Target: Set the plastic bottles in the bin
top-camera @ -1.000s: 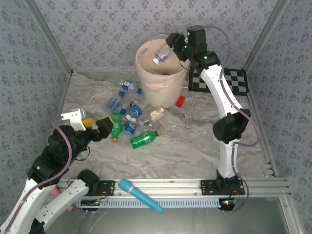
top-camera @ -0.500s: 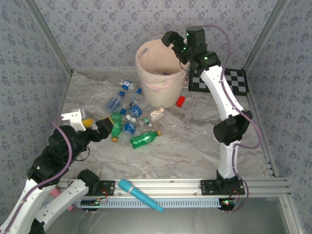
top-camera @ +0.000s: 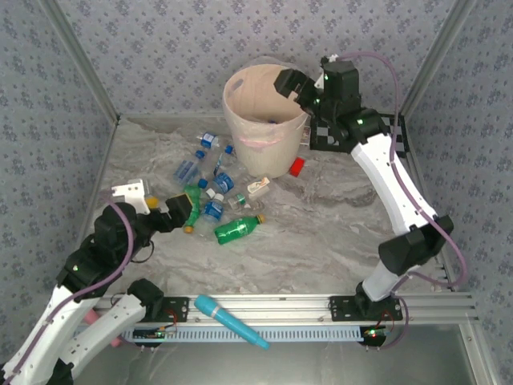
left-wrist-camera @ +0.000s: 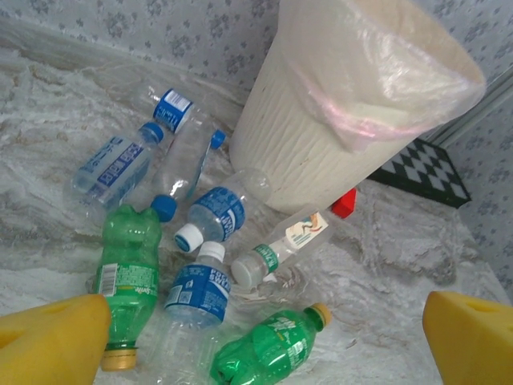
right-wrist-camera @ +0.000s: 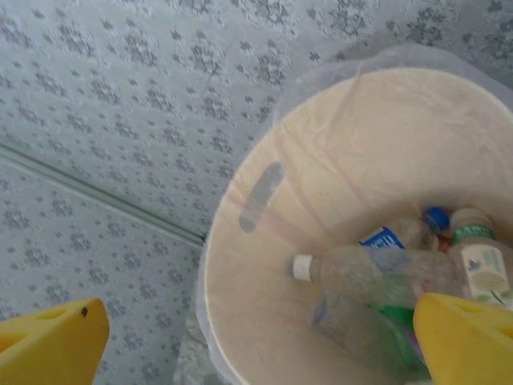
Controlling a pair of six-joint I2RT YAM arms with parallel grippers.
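Lined peach bin (top-camera: 268,152); right pincer (top-camera: 290,83) over its rim, wide open, empty; left pincer (top-camera: 178,210) wide open, empty, facing plastic bottles (left-wrist-camera: 196,289) strewn at bin's foot.

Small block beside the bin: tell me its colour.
Red; the small block shows best in the top external view.

The bin (top-camera: 276,156) stands at the upper middle of the top view, close to the back wall. In it, at the bottom, lie several bottles (right-wrist-camera: 361,273), piled against each other. On the table (top-camera: 337,233), loose bottles (top-camera: 210,186) lie in a cluster left of and below the bin's foot. At the cluster's lower right edge lies one bottle (top-camera: 238,229). A small block (top-camera: 297,167) sits just right of the bin's foot, with a flat board (left-wrist-camera: 425,170) behind it. A wand (top-camera: 231,320) lies across the rail (top-camera: 313,303) at the bottom.
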